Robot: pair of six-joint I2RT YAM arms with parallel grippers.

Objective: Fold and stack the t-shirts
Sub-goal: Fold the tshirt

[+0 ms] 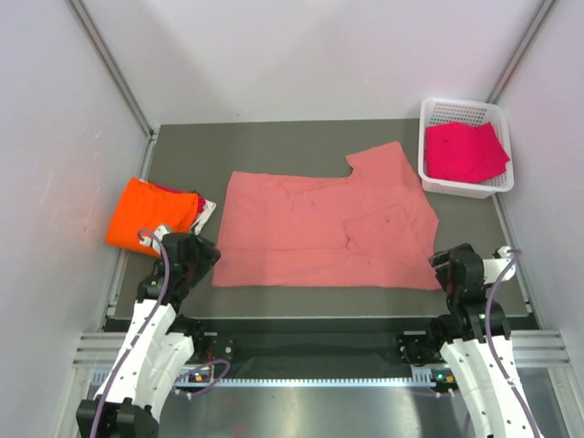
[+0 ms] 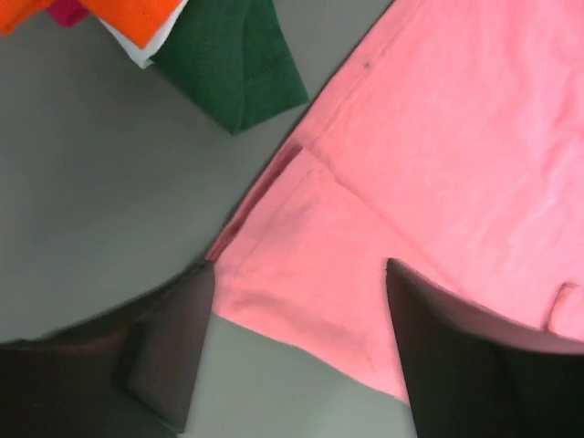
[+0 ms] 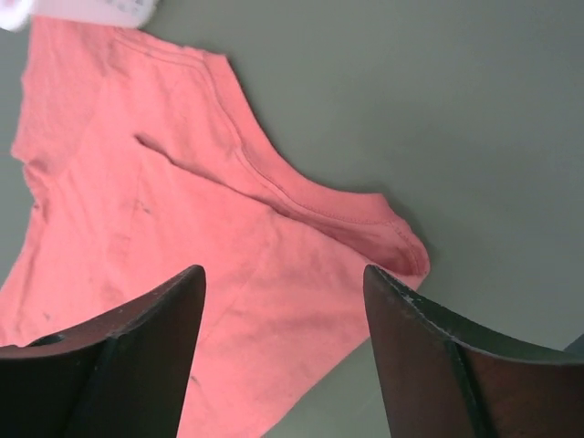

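Observation:
A salmon-pink t-shirt (image 1: 319, 228) lies spread flat in the middle of the dark table. My left gripper (image 1: 201, 259) is at its near left corner. In the left wrist view that gripper (image 2: 299, 265) is open, with the shirt's corner (image 2: 319, 301) lying between its dark fingers (image 2: 169, 338), untouched. My right gripper (image 1: 447, 270) is at the near right corner, open (image 3: 283, 270) above the hemmed corner (image 3: 274, 301). A folded bright orange t-shirt (image 1: 151, 212) tops a pile at the left. A magenta t-shirt (image 1: 464, 151) lies in the basket.
The white mesh basket (image 1: 497, 187) stands at the back right. Under the orange shirt, white and magenta cloth edges show, and a dark green folded piece (image 2: 237, 64) shows close to the pink shirt's edge. White walls close in the table on three sides.

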